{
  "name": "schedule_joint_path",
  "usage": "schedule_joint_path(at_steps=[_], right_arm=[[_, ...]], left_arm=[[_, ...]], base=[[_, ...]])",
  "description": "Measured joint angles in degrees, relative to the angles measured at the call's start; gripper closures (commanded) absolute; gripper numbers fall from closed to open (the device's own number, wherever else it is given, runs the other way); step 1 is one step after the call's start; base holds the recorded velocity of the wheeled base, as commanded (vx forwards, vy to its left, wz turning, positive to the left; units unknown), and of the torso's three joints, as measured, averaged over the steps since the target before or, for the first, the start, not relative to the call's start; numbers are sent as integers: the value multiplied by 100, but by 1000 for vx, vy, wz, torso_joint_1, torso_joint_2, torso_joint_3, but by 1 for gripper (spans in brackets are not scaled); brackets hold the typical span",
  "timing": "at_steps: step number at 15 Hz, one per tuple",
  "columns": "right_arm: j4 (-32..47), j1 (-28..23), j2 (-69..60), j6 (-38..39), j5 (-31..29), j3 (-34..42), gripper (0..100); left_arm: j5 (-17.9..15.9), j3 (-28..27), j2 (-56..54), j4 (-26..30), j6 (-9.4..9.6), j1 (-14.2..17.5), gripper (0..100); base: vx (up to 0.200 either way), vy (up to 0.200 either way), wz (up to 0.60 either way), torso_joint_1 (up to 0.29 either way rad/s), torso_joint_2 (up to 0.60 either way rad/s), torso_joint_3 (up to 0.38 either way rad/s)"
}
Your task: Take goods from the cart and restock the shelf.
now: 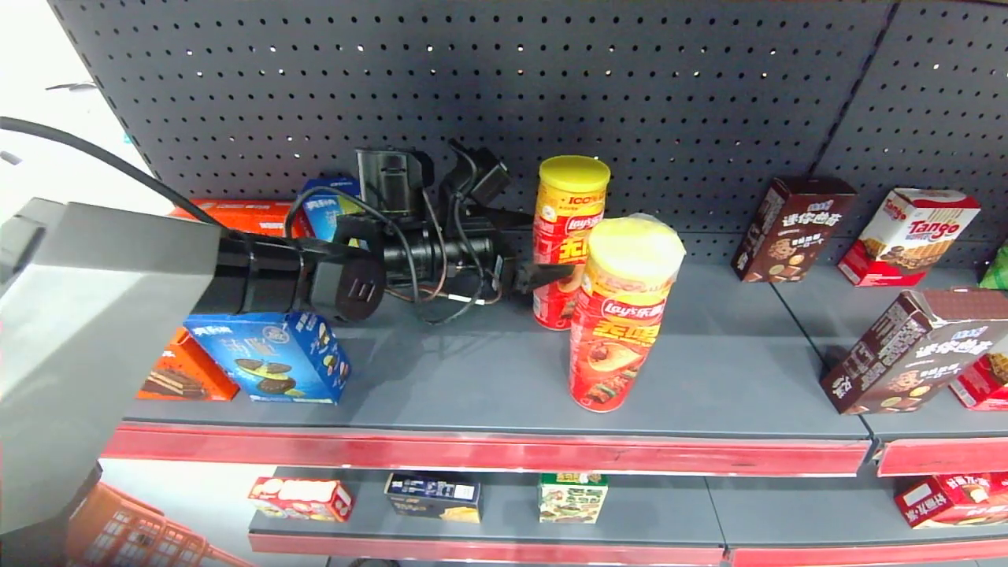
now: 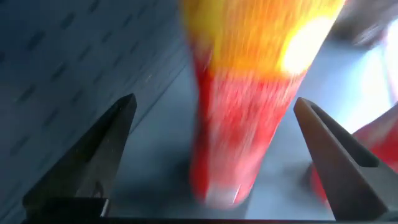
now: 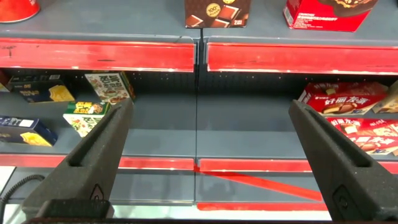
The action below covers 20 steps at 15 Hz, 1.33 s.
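Two tall red chip cans with yellow lids stand on the grey shelf (image 1: pixel 472 378). The rear can (image 1: pixel 568 236) is near the pegboard; the front can (image 1: pixel 624 315) stands just ahead and to its right. My left arm reaches in from the left, and its gripper (image 1: pixel 554 273) is at the rear can's lower half. In the left wrist view the left gripper (image 2: pixel 214 104) is open, its fingers (image 2: pixel 99 155) wide on either side of the rear can (image 2: pixel 249 124) with gaps showing. My right gripper (image 3: pixel 208 155) is open and holds nothing, facing the lower shelves (image 3: pixel 249 137).
A blue cookie box (image 1: pixel 272 366) and an orange box (image 1: pixel 185 379) sit under my left arm. Brown boxes (image 1: pixel 790 228) (image 1: pixel 906 350) and a red and white wafer box (image 1: pixel 909 235) stand at the right. Small boxes (image 1: pixel 572 496) line the lower shelf. The orange cart (image 1: pixel 134 535) is at bottom left.
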Motion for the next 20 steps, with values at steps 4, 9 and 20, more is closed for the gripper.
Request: schedule_joint_path(at_steps=[4, 9, 20], right_arm=[[0, 0, 2, 0, -1, 0, 0], [2, 0, 2, 0, 0, 0, 0], [2, 0, 2, 2, 0, 0, 0]], left_arm=[[786, 925, -667, 100, 613, -49, 0], [1549, 1432, -964, -204, 890, -146, 0], [2160, 980, -614, -239, 855, -232, 0]], base=[[0, 0, 0, 0, 0, 0], [0, 0, 0, 0, 0, 0], [0, 0, 0, 0, 0, 0]])
